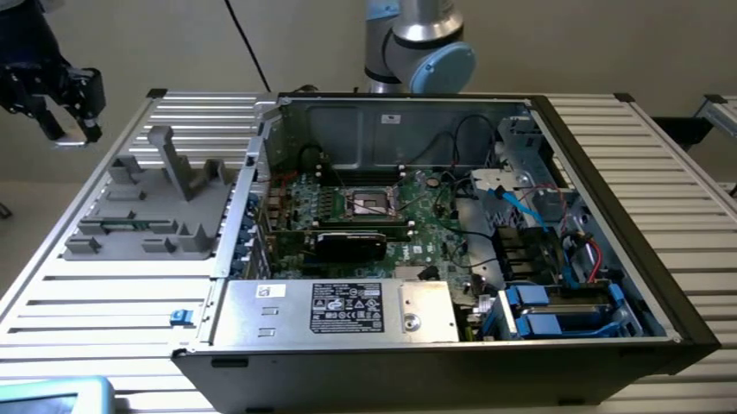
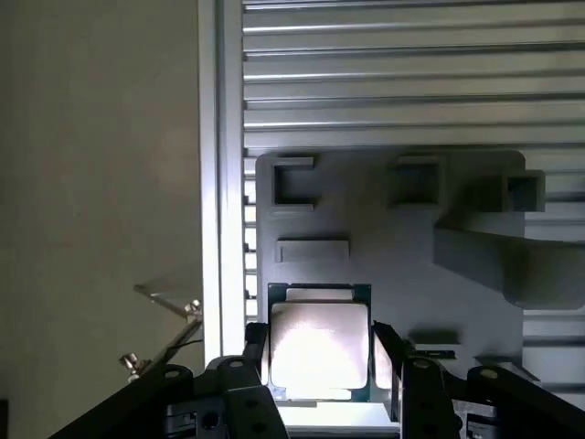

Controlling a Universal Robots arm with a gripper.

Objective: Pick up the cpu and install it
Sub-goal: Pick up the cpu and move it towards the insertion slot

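The gripper (image 2: 320,337) has its two black fingers (image 2: 259,340) closed against opposite sides of the cpu (image 2: 320,352). It holds the chip with the silvery top plate facing the wrist camera and the thin green rim showing along the edges. In the exterior view the gripper (image 1: 67,134) hangs in the air above the table's far corner, on the exterior view's left, clear of the surface.

Below the held chip, and apart from it, lies a grey moulded parts holder (image 2: 393,238) with several rectangular pockets. The holder (image 1: 144,211) sits near the left edge of the slatted aluminium table (image 1: 103,302).

An open computer case (image 1: 461,121) takes up the middle of the table, just beside the holder. Inside it, the green motherboard (image 1: 426,228) carries the square CPU socket (image 1: 371,204) near its centre, well apart from the gripper. A silver power supply (image 1: 334,309) with a black label fills the case's near edge, and blue drive caddies (image 1: 541,315) sit towards its near right corner. The arm's base (image 1: 420,47) rises behind the case's far wall.
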